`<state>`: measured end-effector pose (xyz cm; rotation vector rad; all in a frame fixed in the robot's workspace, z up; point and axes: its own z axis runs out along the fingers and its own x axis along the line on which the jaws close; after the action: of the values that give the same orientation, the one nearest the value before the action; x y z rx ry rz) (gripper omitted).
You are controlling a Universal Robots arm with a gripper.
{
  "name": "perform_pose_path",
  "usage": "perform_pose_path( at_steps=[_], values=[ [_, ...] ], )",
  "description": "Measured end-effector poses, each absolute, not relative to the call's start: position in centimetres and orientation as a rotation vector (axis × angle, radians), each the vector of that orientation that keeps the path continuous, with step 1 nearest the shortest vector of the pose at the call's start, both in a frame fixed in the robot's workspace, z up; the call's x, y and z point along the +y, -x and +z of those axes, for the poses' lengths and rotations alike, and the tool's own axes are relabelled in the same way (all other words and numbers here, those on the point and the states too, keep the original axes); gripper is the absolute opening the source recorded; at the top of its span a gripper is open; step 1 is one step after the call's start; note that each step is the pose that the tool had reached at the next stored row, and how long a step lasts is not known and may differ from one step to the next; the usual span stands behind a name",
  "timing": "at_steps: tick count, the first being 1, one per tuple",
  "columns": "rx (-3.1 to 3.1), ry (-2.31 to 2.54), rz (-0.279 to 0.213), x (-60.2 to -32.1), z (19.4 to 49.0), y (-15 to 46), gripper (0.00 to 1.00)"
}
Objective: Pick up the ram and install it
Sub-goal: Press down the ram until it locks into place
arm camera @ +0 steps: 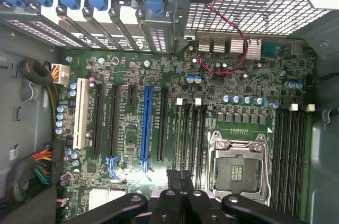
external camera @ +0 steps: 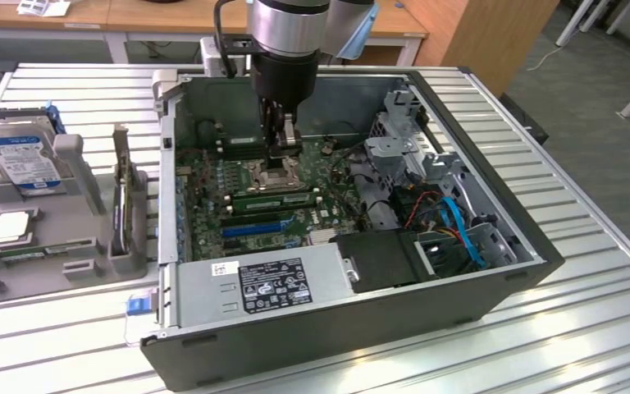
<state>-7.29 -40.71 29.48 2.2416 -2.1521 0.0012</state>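
Inside the open computer case, the end effector hangs low over the motherboard, fingers pressed together; I cannot make out anything between them. The ram stands on edge in a slot between the processor socket and the blue slot. Case walls hem the board; a drive cage and cables crowd the exterior view's right. Outside on the bench, a grey holder carries a hard drive.
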Motion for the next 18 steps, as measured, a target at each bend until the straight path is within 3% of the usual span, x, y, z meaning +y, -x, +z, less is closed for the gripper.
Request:
perform_pose_path(
  at_steps=[5, 10, 18],
  values=[
    [-2.152, -2.242, 0.001, -40.71, 29.48, 7.29, 0.11],
    [-2.152, -2.242, 0.001, -40.71, 29.49, 7.00, 0.29],
    [-2.152, -2.242, 0.001, -40.71, 29.48, 6.50, 0.28]
  ],
)
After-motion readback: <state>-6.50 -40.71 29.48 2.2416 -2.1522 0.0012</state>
